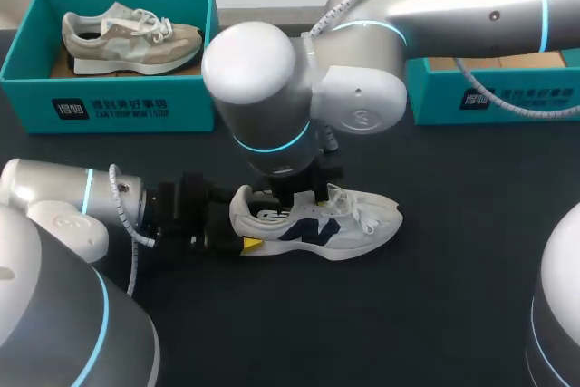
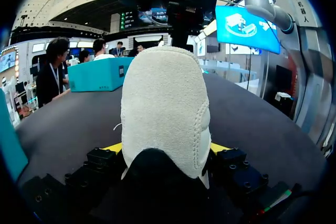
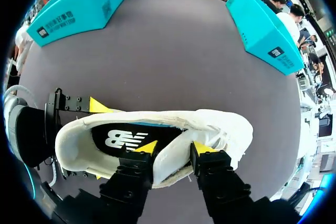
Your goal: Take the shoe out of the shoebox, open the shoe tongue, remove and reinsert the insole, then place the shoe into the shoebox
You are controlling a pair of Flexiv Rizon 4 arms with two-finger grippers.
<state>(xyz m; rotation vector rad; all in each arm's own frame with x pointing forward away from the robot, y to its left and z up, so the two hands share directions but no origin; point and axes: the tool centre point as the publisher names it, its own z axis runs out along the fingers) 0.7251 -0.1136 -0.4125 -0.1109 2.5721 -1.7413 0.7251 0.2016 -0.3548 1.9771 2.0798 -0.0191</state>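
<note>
White low-top sneaker with a navy side logo [image 1: 319,227] lies upright on its sole on the dark, matte table top [image 1: 435,305], near the table's middle, outside both boxes, with its toe toward your right side. Your left gripper [image 2: 165,148] comes in low along the surface and clamps the suede heel, one yellow tip pressed to each side of it. Your right arm reaches over from the right and hangs above the shoe's opening; your right gripper [image 3: 175,148] pinches the white tongue [image 3: 170,161] between its yellow tips, the finger nearer the heel standing over the shoe's mouth. Inside, the black insole with a white mark [image 3: 118,137] lies flat in the shoe. White laces [image 1: 361,204] sit loose over the forefoot. At the far left of the table stands a teal cardboard shoebox [image 1: 109,101], open, with a beige and grey sneaker [image 1: 131,38] lying in it. A second teal shoebox [image 1: 494,95] stands at the far right, partly hidden behind your right arm, well apart from the white sneaker.
</note>
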